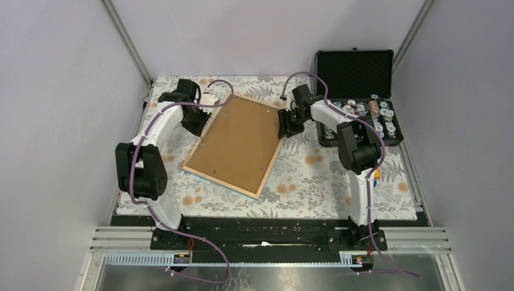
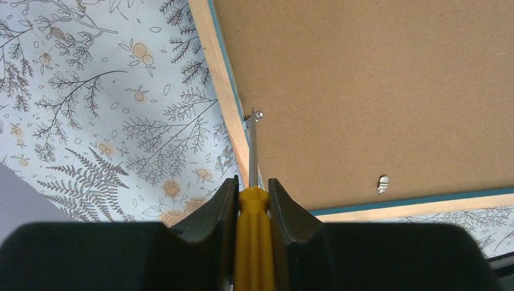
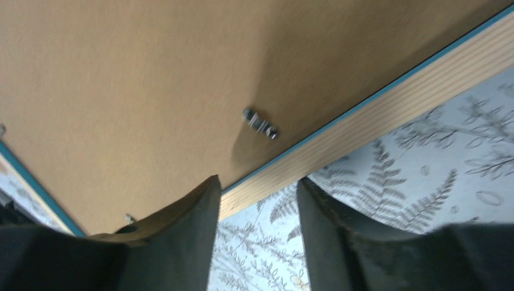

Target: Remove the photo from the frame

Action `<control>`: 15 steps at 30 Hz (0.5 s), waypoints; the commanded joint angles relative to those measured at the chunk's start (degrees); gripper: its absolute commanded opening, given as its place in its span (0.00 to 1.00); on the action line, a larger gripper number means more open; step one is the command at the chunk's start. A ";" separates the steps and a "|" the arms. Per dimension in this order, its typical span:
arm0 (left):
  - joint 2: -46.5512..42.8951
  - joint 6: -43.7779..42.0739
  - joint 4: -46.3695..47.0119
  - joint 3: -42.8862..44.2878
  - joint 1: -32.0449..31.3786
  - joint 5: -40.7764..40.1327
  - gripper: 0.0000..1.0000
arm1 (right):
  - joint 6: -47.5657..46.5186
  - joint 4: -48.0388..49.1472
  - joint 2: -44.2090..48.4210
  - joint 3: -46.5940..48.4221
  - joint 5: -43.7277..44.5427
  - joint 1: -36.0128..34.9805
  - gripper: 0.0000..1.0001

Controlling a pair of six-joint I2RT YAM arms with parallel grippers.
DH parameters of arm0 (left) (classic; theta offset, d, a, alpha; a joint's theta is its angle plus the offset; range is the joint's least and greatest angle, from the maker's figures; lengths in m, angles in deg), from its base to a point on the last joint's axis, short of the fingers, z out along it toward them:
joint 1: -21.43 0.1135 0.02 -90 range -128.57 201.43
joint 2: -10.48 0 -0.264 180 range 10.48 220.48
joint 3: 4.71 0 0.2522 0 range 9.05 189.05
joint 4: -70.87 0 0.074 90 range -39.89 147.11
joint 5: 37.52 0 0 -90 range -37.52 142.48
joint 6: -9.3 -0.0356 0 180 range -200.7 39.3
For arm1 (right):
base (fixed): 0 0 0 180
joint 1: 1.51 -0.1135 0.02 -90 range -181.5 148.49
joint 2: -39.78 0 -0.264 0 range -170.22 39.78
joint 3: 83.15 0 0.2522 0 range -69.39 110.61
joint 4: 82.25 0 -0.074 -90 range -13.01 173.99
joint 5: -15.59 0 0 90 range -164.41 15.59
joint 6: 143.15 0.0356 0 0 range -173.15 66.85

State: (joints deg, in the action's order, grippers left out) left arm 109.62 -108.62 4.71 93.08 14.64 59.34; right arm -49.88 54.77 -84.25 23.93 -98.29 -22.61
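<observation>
Frame (image 1: 236,142) lies back-up and skewed in the middle of the table (image 1: 315,182), brown fibreboard panel showing. Photo is hidden underneath, not visible. Left end effector (image 2: 251,182) is clenched on a yellow-handled screwdriver (image 2: 253,236), shaft tip at a small metal clip (image 2: 257,115) by the frame's left rim. Right end effector (image 3: 257,185) sits at the frame's right rim, released, fingers parted. One is over the panel, the other over the cloth; contact unclear. Second clip (image 3: 260,123) lies just beyond. Black case (image 1: 354,76) stands open far right.
</observation>
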 commanded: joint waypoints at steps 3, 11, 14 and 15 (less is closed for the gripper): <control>-2.47 0.93 1.77 0.01 0.12 -0.10 0.00 | -0.81 -1.94 -4.98 10.03 5.82 0.48 0.44; -3.73 0.74 3.02 -1.19 0.19 -0.48 0.00 | -6.19 -3.17 -7.92 17.89 8.12 1.23 0.42; -3.29 0.54 2.96 -0.57 0.20 -0.47 0.00 | -5.63 -3.56 -6.35 17.46 6.36 1.20 0.53; -3.12 0.56 3.00 -0.17 0.20 -0.40 0.00 | -4.53 -3.58 -5.43 16.45 4.98 1.20 0.58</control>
State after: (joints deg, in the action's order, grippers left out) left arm 109.03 -108.05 5.78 92.03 14.64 59.10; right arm -53.91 51.52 -92.07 39.28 -91.91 -21.73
